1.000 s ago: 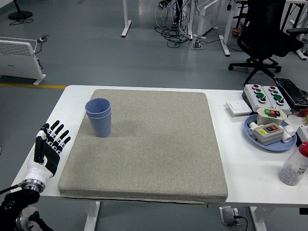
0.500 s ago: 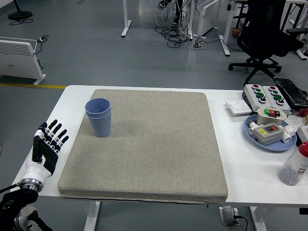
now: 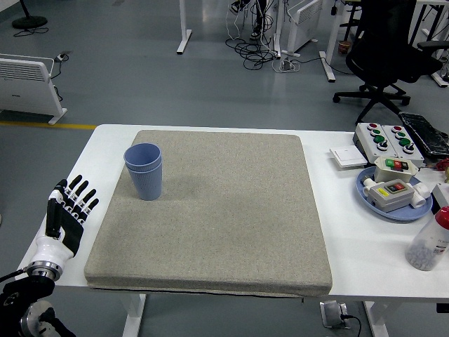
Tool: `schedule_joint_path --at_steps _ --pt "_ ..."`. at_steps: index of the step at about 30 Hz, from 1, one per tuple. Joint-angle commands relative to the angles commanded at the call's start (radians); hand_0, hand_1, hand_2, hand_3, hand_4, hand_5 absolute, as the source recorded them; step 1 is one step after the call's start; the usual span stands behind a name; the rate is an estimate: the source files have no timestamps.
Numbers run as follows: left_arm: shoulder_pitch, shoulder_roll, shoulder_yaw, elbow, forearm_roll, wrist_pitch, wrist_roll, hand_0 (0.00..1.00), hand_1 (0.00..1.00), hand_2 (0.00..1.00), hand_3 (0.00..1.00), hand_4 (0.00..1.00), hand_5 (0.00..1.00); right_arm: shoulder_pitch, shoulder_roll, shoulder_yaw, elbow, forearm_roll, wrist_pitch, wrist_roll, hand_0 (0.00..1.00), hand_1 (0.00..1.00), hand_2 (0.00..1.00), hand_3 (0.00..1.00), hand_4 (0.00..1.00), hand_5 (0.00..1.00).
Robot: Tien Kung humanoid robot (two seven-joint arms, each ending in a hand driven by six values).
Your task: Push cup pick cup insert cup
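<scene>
Two blue cups [image 3: 144, 170] stand nested, one inside the other, upright on the left part of the grey mat [image 3: 217, 210]. My left hand [image 3: 66, 214] is at the table's left edge, beside the mat and well below and left of the cups, with its fingers spread and holding nothing. My right arm is not in view.
On the right stand a blue plate [image 3: 394, 201] with switch boxes, a button box [image 3: 384, 140], a white wall switch [image 3: 346, 156] and a clear bottle with a red cap [image 3: 429, 241]. The white table [image 3: 351, 239] borders the mat.
My left hand has hardly moved. The cups have not moved.
</scene>
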Motion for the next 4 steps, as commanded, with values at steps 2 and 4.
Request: schedule_joint_path --at_steps 2,4 --pt "0.0 0.0 -0.001 0.0 0.0 0.0 0.0 0.901 0.919 0.966 0.93 0.561 0.998 0.001 0.0 -0.002 0.0 0.003 0.0 0.002 0.71 0.606 0.692 0.622 0.197 0.546" --pt "0.001 0.0 -0.002 0.0 0.0 0.0 0.0 0.901 0.919 0.966 0.93 0.561 0.998 0.002 -0.001 -0.005 0.0 0.006 0.0 0.004 0.71 0.606 0.692 0.622 0.197 0.546"
